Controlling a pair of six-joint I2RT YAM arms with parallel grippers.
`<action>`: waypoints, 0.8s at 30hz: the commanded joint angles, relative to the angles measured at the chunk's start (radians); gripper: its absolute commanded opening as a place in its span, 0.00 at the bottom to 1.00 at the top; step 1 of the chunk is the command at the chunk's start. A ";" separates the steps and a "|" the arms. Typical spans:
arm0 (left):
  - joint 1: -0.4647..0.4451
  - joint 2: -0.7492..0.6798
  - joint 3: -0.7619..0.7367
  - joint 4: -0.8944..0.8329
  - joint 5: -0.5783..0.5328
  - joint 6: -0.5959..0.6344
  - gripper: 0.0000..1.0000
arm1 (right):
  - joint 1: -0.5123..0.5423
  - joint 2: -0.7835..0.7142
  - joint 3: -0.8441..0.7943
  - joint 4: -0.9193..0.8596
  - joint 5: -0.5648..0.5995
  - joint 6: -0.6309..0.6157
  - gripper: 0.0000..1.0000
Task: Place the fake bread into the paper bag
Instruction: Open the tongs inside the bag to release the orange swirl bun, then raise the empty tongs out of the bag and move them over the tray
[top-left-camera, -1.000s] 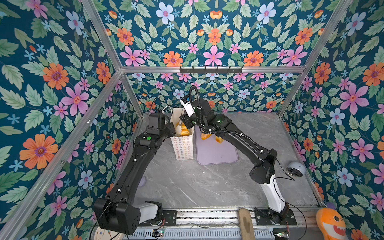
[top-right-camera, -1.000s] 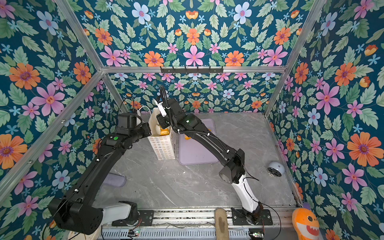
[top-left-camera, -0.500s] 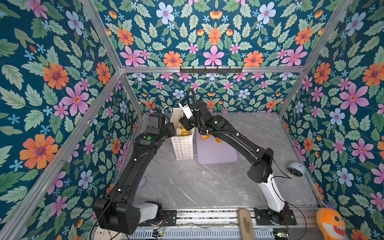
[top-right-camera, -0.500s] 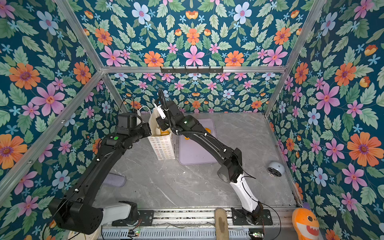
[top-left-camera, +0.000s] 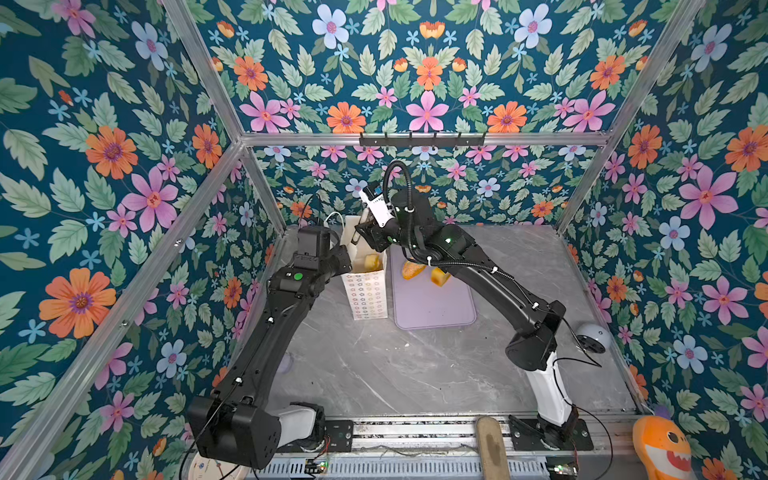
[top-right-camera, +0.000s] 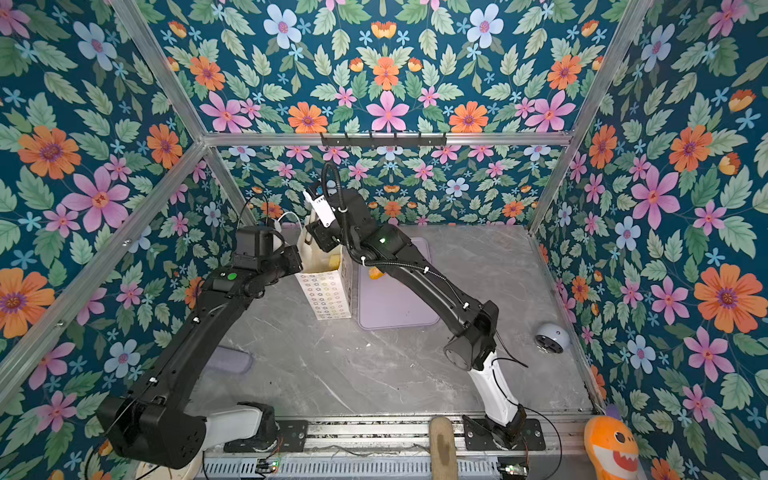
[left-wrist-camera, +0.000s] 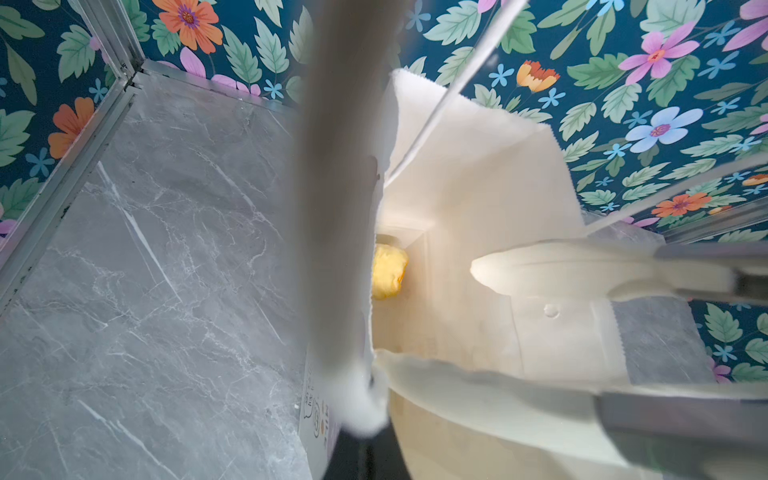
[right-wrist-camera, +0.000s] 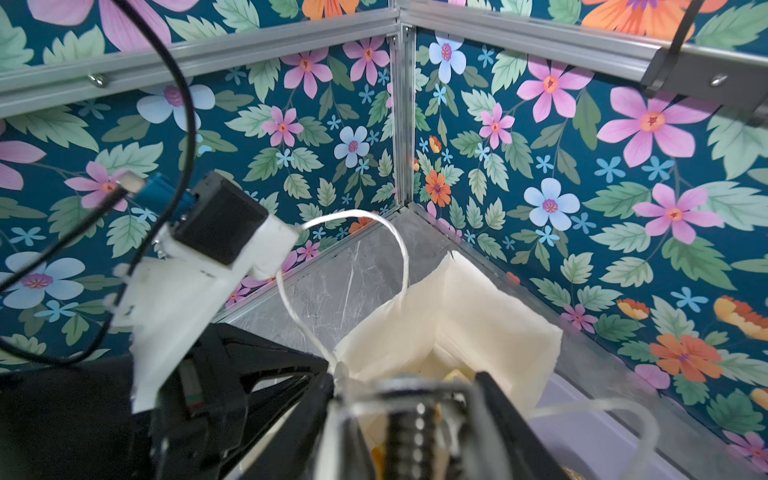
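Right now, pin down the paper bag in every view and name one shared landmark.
Top view: paper bag stands left of centre, beside the lavender mat.
Top view: paper bag, same place.
Left wrist: paper bag's open mouth fills the middle.
Right wrist: paper bag seen from above, mouth open.
Landmark: its white cord handle.

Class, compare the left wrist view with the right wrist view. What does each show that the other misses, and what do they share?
Left wrist only: a clear look deep into the paper bag, where one yellow bread lies at the bottom, and the right gripper's fingers spread apart in its mouth, holding nothing. Right wrist only: the left arm's wrist camera and the lavender mat beside the bag. Both: the bag's open top, a white cord handle, the grey table and the floral walls.
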 joint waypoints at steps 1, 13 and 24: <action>0.002 -0.006 -0.001 -0.005 -0.005 0.010 0.00 | 0.002 -0.049 0.004 0.085 -0.039 -0.026 0.53; 0.002 -0.007 -0.011 0.002 -0.004 0.010 0.00 | -0.020 -0.179 -0.018 0.147 -0.102 -0.041 0.50; 0.002 -0.008 -0.007 -0.002 -0.007 0.010 0.00 | -0.116 -0.354 -0.180 0.242 -0.113 -0.014 0.50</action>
